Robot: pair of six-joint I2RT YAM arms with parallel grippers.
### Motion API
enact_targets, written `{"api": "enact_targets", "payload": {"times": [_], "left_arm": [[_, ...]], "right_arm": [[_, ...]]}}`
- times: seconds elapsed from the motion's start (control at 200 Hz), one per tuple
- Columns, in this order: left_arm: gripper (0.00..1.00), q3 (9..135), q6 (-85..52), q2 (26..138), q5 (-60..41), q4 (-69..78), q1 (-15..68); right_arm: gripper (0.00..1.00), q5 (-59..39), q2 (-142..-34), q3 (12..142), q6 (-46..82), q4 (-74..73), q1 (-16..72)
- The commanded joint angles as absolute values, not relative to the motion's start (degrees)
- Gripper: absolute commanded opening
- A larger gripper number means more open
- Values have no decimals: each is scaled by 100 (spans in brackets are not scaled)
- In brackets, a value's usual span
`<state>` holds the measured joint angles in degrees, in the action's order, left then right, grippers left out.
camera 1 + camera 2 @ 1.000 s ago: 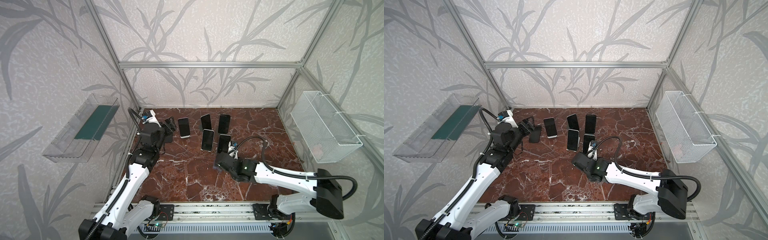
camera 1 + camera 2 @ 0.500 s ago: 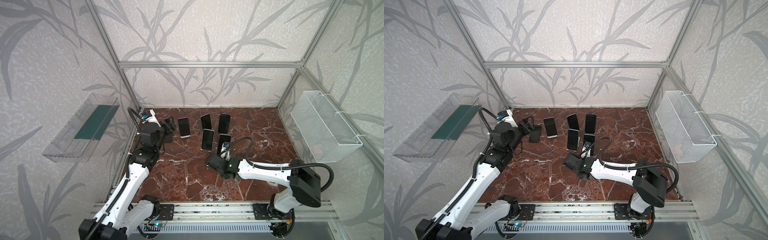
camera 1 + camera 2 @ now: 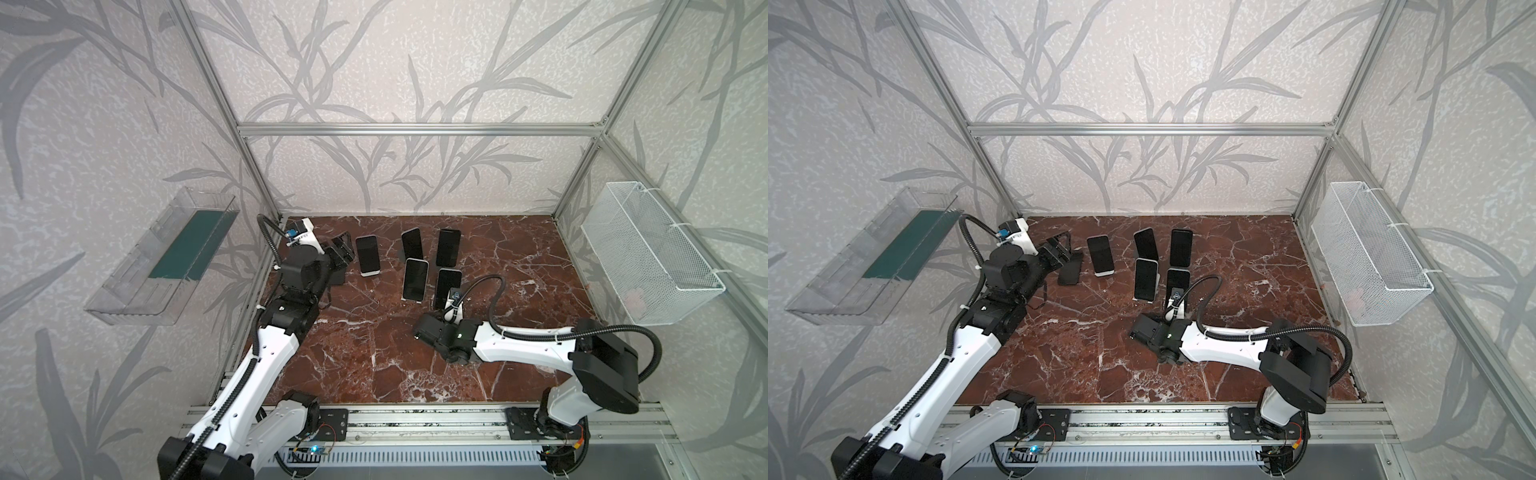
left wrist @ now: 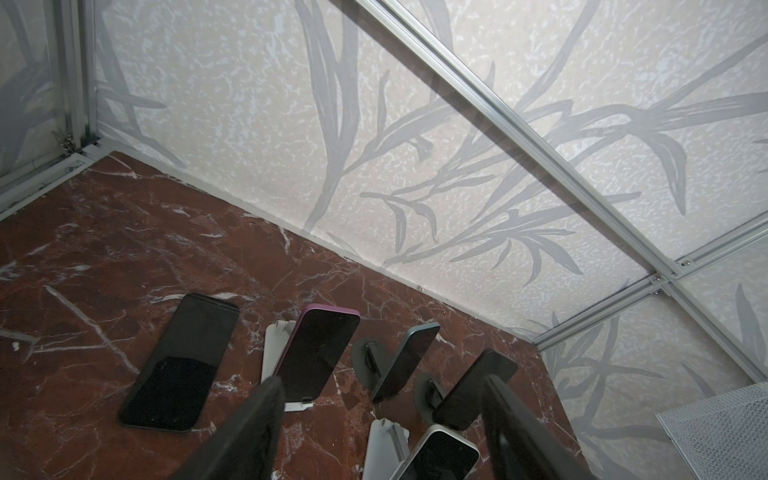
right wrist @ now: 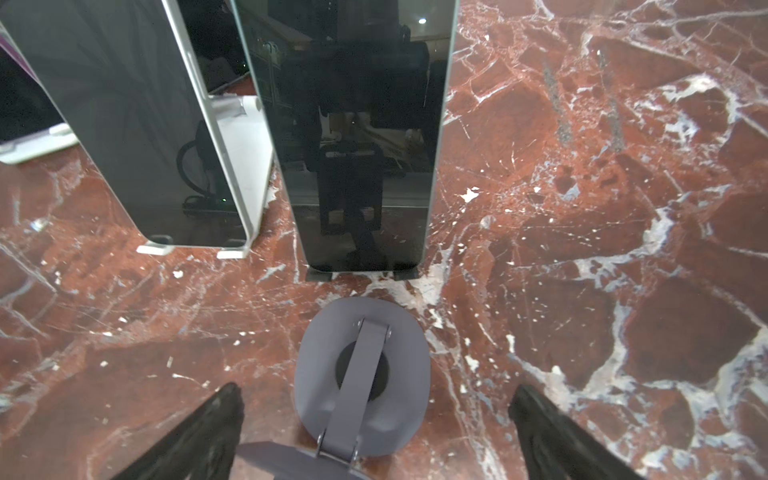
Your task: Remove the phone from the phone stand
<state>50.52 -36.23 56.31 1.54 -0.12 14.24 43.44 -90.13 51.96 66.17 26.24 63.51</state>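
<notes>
The right hand (image 5: 374,399) is hanging low over the marble table (image 5: 582,208), its fingers (image 5: 212,419) spread wide and gripping nothing. In both top views it is sitting just right of centre, and its fingertips are hiding under the wrist. Between the fingers an empty grey stand (image 5: 361,374) is lying on the table, with one of its plates being cut off by the frame edge. Just beyond it the phone (image 5: 357,137) is leaning on its dark phone stand (image 5: 361,275). Only the stand's front lip is showing, and the far end of the screen is running out of the wrist picture. In a top view that phone (image 3: 448,282) is standing at the lower right of the five propped phones, with the wrist camera masking its near end.

Toward the upper left of the table, the left hand (image 3: 345,251) is holding its fingers (image 4: 257,415) apart with nothing between them. It is sitting next to a dark phone (image 3: 1069,272) lying flat, which the arm is half covering in a top view. A white-edged phone (image 4: 440,453) is being cropped at the left wrist picture's edge.
</notes>
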Motion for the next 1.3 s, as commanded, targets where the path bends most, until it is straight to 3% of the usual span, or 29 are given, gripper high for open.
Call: {"api": "enact_targets", "payload": {"times": [0.0,0.255,0.405,0.585,0.94,1.095,1.215,1.295], "left_arm": [[75,5061,-3726,5633,92,160,1466],[75,5050,-3665,5609,158,154,1555],[75,5045,-3626,5649,173,142,1607],[75,5076,-3613,5729,79,153,1676],[75,5073,-3586,5862,58,175,1731],[75,5073,-3612,5871,0,178,1731],[75,5069,-3634,5875,35,171,1731],[75,5074,-3643,5898,74,142,1731]], "right_arm": [[100,4448,-8535,4818,6267,2460,6390],[100,4394,-7382,3990,5876,2319,6376],[99,3252,-6679,3459,3431,809,6239],[99,2713,-6246,3480,2854,1210,5718],[96,1907,-6695,3404,3018,835,5396],[93,2129,-7120,3297,3391,562,5394],[80,2235,-7378,3163,3583,287,5393],[65,2181,-7452,3183,3524,234,5394]]}}
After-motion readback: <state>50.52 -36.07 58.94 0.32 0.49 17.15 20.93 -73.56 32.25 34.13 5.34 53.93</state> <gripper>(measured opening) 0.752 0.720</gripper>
